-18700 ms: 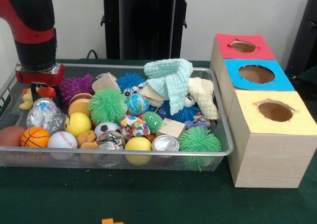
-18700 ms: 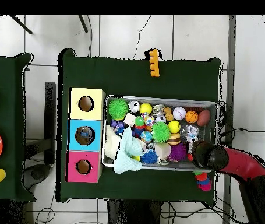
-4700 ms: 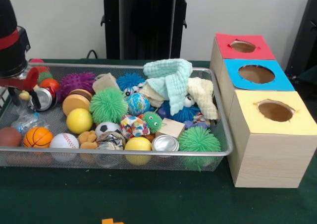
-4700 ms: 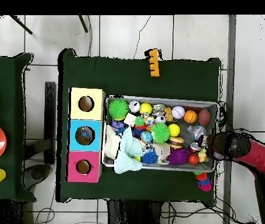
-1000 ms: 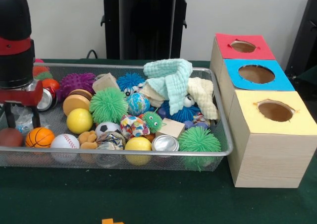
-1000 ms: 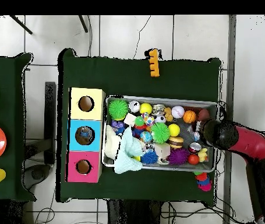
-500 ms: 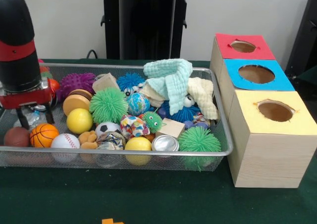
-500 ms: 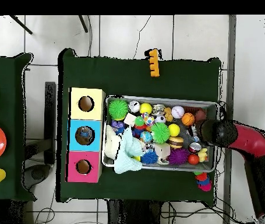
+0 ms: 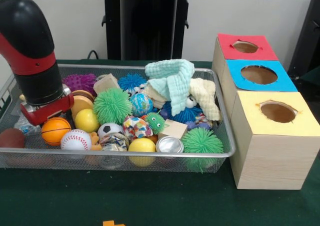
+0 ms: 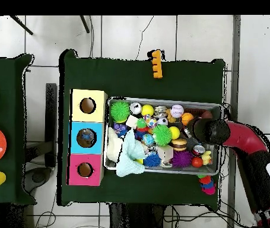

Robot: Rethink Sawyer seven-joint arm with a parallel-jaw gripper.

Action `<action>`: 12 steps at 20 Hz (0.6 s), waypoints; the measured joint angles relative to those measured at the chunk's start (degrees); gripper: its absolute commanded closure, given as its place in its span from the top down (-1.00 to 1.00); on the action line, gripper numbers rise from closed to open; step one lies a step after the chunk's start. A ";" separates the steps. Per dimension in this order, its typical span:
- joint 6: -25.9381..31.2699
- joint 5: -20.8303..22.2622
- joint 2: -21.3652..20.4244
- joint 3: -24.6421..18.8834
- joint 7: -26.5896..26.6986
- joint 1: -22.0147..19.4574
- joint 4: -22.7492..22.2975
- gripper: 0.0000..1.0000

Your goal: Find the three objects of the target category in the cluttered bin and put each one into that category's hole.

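From my remote seat, front view, left to right. A dark ball [image 9: 11, 137] sits in the bin's [image 9: 150, 162] left corner, against the mesh wall. The gripper [image 9: 44, 112] is down in the clutter at the left end, its tip buried among toys, and I cannot tell whether it grips anything. Just below and touching it sits the basketball [image 9: 55, 130]; beside that is the baseball [image 9: 76, 140], toward the front rail. A yellow ball [image 9: 87, 120] comes next, touching the gripper's right side, with a burger toy [image 9: 81, 103] behind it and a purple spiky ball [image 9: 79, 81] at the back rail. Then a green spiky ball [image 9: 112, 106], a soccer ball [image 9: 108, 130] and a second yellow ball [image 9: 142, 145] at the front. A can [image 9: 170, 145] stands at mid-front; a towel [image 9: 172, 80] is heaped at back right over blue spiky toys. Another green spiky ball [image 9: 201, 141] fills the right front corner. Outside the bin is a box with yellow [image 9: 278, 112], blue [image 9: 258, 74] and red [image 9: 245, 47] holes. I judge the sports balls are the likely target: all round but the football, which has a long axis, lying just forward of the gripper. Room is tight, with mesh wall on the left and toys touching on the right. The holes lie well apart, across the bin's whole length, with the towel heap the tallest thing between.
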State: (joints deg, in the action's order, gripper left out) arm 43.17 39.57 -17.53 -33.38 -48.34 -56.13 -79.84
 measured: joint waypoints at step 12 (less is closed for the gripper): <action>-0.02 0.45 -1.61 -0.30 2.71 -0.82 -1.45 1.00</action>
State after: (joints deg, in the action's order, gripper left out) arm 43.15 40.01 -19.15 -33.68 -45.62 -56.95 -81.30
